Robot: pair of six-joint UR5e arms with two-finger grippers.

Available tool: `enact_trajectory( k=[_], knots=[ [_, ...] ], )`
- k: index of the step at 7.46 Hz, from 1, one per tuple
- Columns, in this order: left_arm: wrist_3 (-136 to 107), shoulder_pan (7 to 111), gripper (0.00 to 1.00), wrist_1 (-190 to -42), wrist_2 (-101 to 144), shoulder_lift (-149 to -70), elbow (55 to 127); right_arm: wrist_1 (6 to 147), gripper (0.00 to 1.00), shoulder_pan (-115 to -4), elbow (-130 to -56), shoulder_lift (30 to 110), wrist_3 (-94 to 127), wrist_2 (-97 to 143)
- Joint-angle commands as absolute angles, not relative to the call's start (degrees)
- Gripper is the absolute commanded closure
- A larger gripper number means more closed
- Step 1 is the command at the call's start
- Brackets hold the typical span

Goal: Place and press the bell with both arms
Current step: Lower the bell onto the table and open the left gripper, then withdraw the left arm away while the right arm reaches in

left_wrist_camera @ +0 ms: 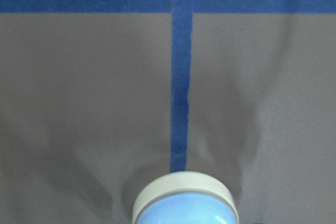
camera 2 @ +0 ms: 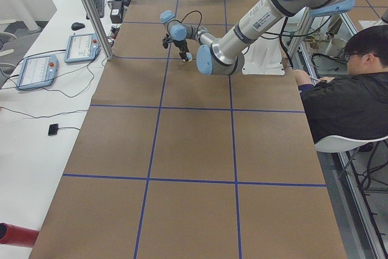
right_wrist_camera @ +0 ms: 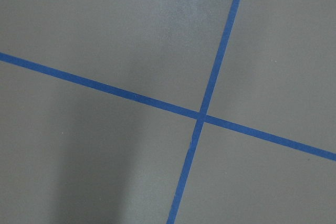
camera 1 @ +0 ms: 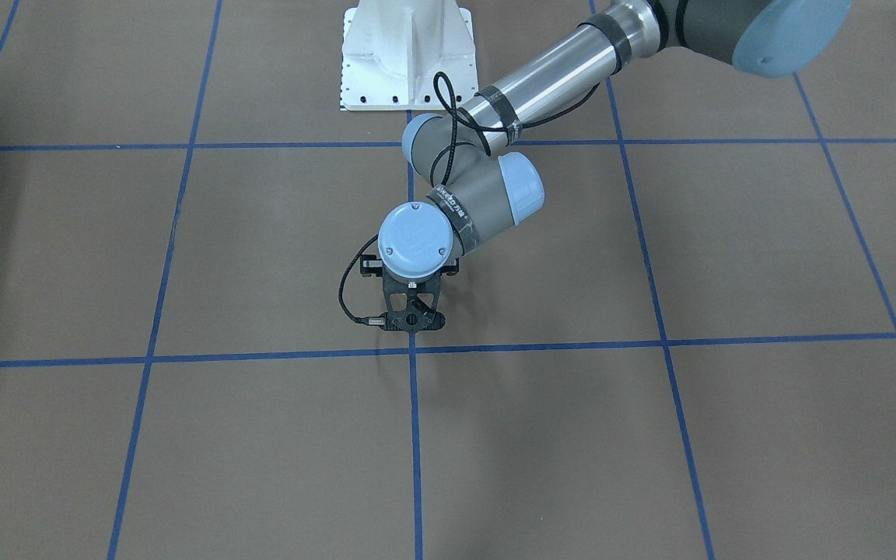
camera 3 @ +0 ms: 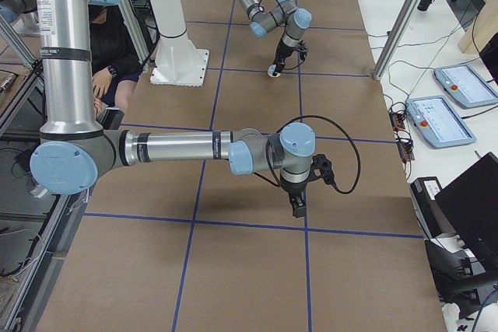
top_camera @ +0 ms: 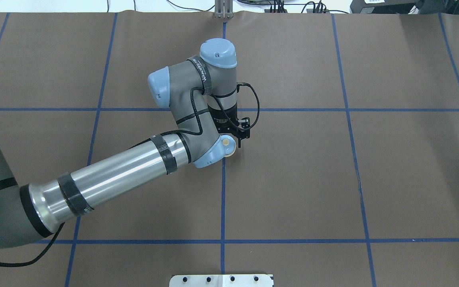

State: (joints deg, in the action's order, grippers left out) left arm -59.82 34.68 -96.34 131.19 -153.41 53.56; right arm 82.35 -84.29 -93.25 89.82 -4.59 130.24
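The small light-blue bell (top_camera: pixel 228 145) with its cream button stands on the brown table (top_camera: pixel 333 179) on the middle blue tape line. It fills the bottom of the left wrist view (left_wrist_camera: pixel 184 203). My left gripper (top_camera: pixel 234 140) points straight down over it, its jaws close on either side, and is opening around it. In the front view the gripper (camera 1: pixel 414 322) and wrist hide the bell. My right gripper (camera 3: pixel 299 207) shows only in the two side views, low over the table near a tape crossing, far from the bell (camera 3: pixel 272 73). I cannot tell whether it is open or shut.
The white bolted pedestal (camera 1: pixel 405 54) stands at the robot's side of the table. An operator (camera 2: pixel 351 95) sits beside the table. Teach pendants (camera 3: pixel 440 118) lie on the white side bench, and a metal post (camera 2: pixel 91 10) stands at the table's edge.
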Motion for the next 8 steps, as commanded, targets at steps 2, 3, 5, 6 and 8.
enact_trajectory(
  k=[2, 3, 5, 6, 8],
  knots=[
    [-60.2, 37.9, 0.0, -93.7, 130.5, -153.4, 59.1, 82.3, 0.0, -84.3, -93.3, 89.7, -4.7, 130.3],
    [-59.9, 39.8, 0.0, -89.3, 130.4, -153.1, 62.5, 82.3, 0.0, -84.3, -93.8, 89.7, -4.7, 130.8],
    [-59.2, 45.0, 0.0, -85.1, 130.3, -147.8, 74.5, 77.7, 0.0, -84.3, -94.0, 89.8, -3.3, 131.7],
    [-58.9, 47.7, 0.0, -83.8, 130.1, -140.7, 84.5, 77.3, 0.0, -83.6, -94.3, 89.7, 1.4, 132.5],
    [-51.3, 53.3, 0.0, -83.4, 129.8, -124.4, 101.4, 77.4, 0.0, -79.9, -98.5, 89.3, 8.7, 132.6]
  ],
)
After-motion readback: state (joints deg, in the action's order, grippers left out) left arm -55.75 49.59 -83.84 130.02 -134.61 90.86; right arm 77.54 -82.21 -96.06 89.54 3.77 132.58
